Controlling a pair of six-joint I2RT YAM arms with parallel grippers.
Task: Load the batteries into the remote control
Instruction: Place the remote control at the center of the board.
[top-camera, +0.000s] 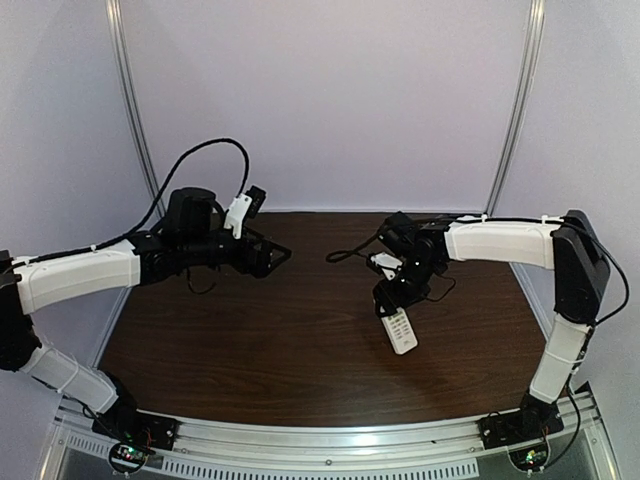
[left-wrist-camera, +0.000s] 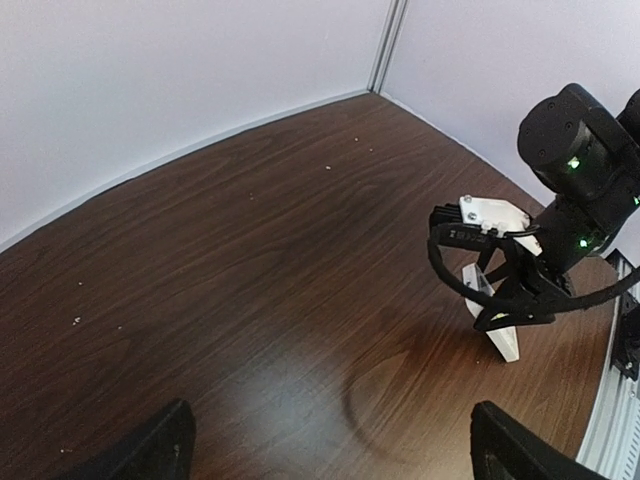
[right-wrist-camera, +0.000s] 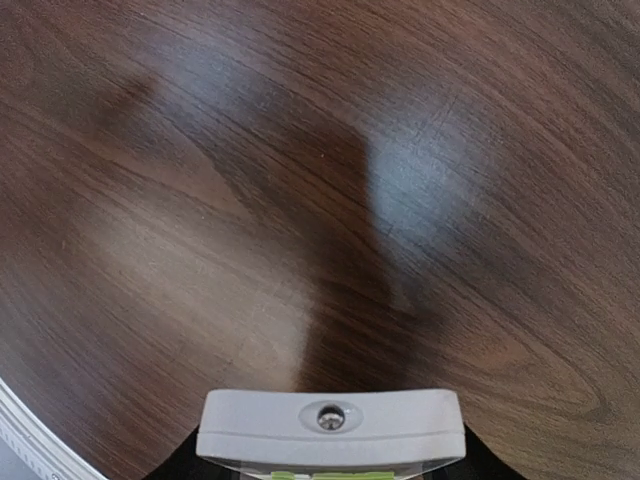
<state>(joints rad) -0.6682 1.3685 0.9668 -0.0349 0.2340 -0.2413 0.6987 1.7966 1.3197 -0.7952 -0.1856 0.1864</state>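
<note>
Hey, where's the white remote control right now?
In the top view, the small flat white plastic remote control is right of centre over the dark wooden table, one end gripped by the right end effector.

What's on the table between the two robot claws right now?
Nothing: in the overhead view, only bare dark wood table lies between the left gripper and the right gripper, which holds the remote. The left wrist view shows the same.

The tabletop (top-camera: 300, 370) is dark brown wood grain, glossy with pale reflections. A few tiny pale specks (left-wrist-camera: 77, 321) lie scattered on it. The white remote (top-camera: 401, 331) stands tilted above it; whether its lower end touches the surface cannot be told.
</note>
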